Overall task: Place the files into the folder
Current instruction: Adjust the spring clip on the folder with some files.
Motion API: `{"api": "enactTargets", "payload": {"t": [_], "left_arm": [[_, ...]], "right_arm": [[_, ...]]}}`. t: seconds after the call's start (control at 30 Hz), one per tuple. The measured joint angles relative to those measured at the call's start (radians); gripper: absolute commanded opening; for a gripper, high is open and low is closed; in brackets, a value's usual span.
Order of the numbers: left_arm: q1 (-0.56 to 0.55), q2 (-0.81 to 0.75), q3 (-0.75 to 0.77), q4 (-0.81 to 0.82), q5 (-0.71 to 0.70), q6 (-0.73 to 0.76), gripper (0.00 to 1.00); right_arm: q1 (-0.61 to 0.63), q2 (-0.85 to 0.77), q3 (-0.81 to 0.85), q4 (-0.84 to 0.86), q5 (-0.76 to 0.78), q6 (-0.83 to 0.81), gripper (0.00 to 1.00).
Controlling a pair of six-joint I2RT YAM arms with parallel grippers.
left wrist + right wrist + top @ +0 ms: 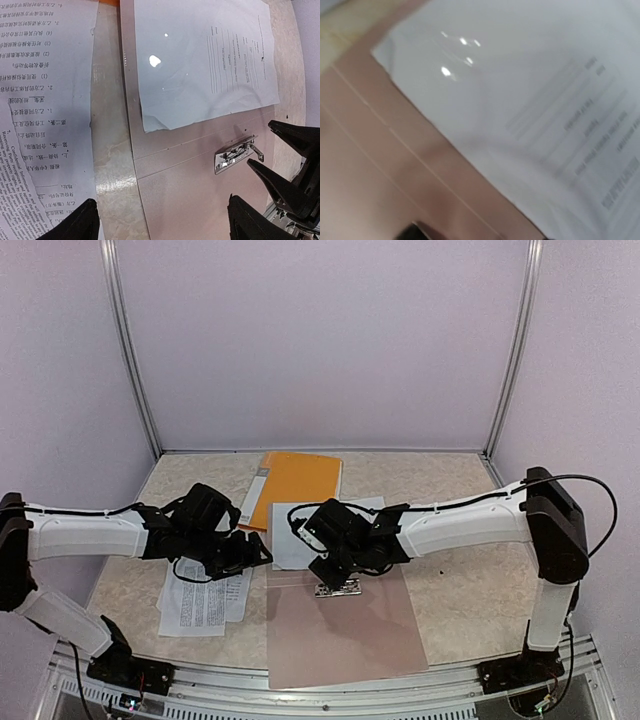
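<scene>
Midway through the filing, at a guess. Open and flat on the table [460,590]: the taupe folder [340,640], with its metal clip [337,588] at the spine. Just beyond the clip, on the far half of the folder: one printed sheet [325,532], laid in place but not tucked under the clip. Well left of the clip, off the folder: the remaining files [205,602], a loose overlapping stack of text pages. Between that stack and the clip, hovering: the left gripper [250,552], spread wide and holding nothing. Right over the clip: the right gripper [335,568], shown from the left wrist with fingers parted and empty. Far beyond the clip: an orange cover [295,485]. Probably next: lower the left fingers onto the stack's clip-side edge, pinch the top pages without creasing them, then draw them toward the clip and onto the folder.
</scene>
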Motion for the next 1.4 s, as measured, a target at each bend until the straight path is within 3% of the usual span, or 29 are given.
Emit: {"api": "enactTargets", "payload": {"t": [0.53, 1.0, 1.1, 1.4], "left_arm": [[0.000, 0.000, 0.000, -0.013, -0.021, -0.005, 0.91], [0.000, 0.000, 0.000, -0.016, -0.021, -0.003, 0.92], [0.000, 0.000, 0.000, -0.018, -0.021, -0.003, 0.96], [0.002, -0.076, 0.003, -0.109, -0.104, 0.005, 0.99]], "right_arm": [[-0.007, -0.076, -0.043, -0.115, 0.148, 0.151, 0.47], [-0.040, -0.172, -0.196, -0.143, 0.192, 0.295, 0.47], [-0.051, -0.187, -0.235, -0.147, 0.192, 0.313, 0.48], [-0.066, -0.240, -0.274, -0.113, 0.180, 0.275, 0.66]]}}
